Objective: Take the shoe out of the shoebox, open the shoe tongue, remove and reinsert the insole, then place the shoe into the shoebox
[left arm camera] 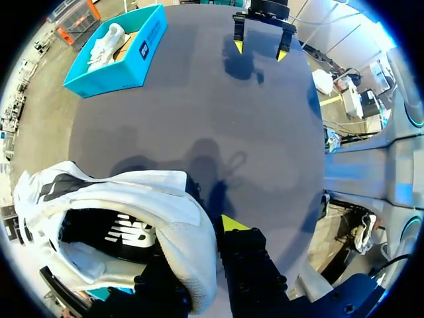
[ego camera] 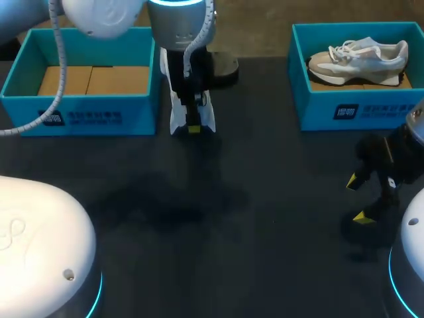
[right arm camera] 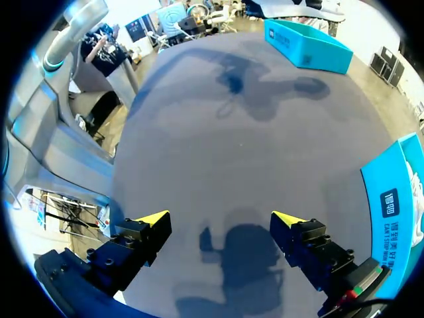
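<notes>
My left gripper (ego camera: 193,126) hangs over the table between the two boxes, shut on a white shoe (ego camera: 176,114) with a black lining. In the left wrist view the shoe's (left arm camera: 126,212) heel wall sits pinched between the fingers, one yellow tip (left arm camera: 232,222) showing beside it. The left blue shoebox (ego camera: 79,116) holds only cardboard. The right blue shoebox (ego camera: 351,112) holds a second pale shoe (ego camera: 361,58). My right gripper (ego camera: 361,199) stands open low over the table in front of that box, nothing between its fingers (right arm camera: 152,220).
The dark table (ego camera: 218,218) stretches bare between the two grippers. In the right wrist view the right shoebox (right arm camera: 397,205) is close beside the gripper and the left shoebox (right arm camera: 308,43) lies far ahead. My right gripper (left arm camera: 260,45) shows far ahead in the left wrist view.
</notes>
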Tool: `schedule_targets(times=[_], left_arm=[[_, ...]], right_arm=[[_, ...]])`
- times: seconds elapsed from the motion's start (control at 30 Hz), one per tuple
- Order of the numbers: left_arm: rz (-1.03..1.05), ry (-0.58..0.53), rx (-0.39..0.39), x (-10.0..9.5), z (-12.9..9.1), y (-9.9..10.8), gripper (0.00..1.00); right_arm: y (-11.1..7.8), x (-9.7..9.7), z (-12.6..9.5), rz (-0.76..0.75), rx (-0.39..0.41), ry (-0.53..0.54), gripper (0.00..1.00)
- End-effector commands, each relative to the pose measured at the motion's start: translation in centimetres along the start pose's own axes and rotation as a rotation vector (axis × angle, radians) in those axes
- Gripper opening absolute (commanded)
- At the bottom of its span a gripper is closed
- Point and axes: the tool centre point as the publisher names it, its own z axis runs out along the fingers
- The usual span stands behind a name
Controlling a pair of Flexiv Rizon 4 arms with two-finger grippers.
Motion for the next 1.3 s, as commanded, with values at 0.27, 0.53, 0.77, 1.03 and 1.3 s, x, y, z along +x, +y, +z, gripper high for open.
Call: schedule_targets(times=[0.27,0.53,0.77,1.03,1.3], left_arm=[[0.099,0.046,0.117,-4.7,-5.8,6.6,0.00],[0.076,0.047,0.104,-8.9,-7.5,11.9,0.00],[0.048,0.060,0.109,-12.0,-7.3,16.3,0.00],[0.016,0.054,0.075,-14.4,-8.0,20.4,0.00],[0.016,0.054,0.075,-14.4,-8.0,20.4,0.00]], right_arm=[[0.0,0.1,0.1,0.001,0.003,-0.003,1.00],[0.0,0.1,0.1,0.001,0.003,-0.003,1.00],[0.0,0.1,0.1,0.001,0.003,-0.003,1.00],[0.0,0.1,0.1,0.001,0.003,-0.003,1.00],[0.0,0.1,0.1,0.001,0.003,-0.003,1.00]])
